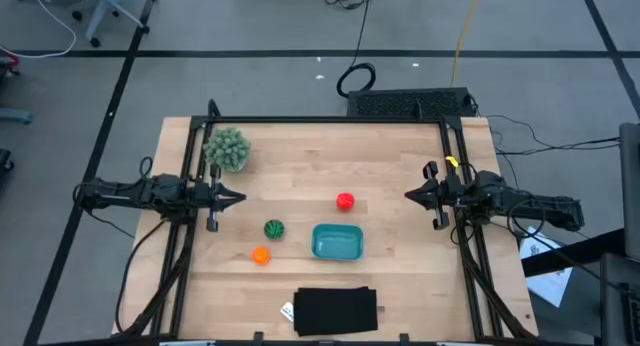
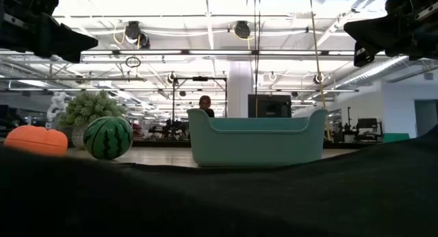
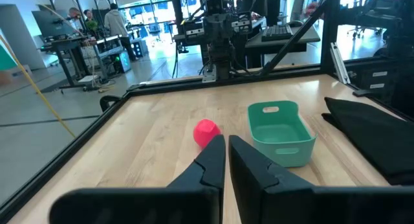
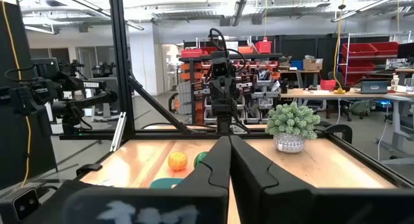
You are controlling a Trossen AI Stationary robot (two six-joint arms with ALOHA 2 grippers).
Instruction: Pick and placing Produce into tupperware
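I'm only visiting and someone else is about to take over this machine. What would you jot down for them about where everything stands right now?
Left gripper: shut, empty, waiting at the table's left edge.
Right gripper: shut, empty, waiting at the right edge.
Teal tub: near the table's middle, nothing inside.
Red ball: on the table just beyond the tub.
Watermelon ball: left of the tub.
Orange ball: beside the watermelon ball, a little closer to the front edge.
Done: nothing yet.
Left: all three balls go into the tub.
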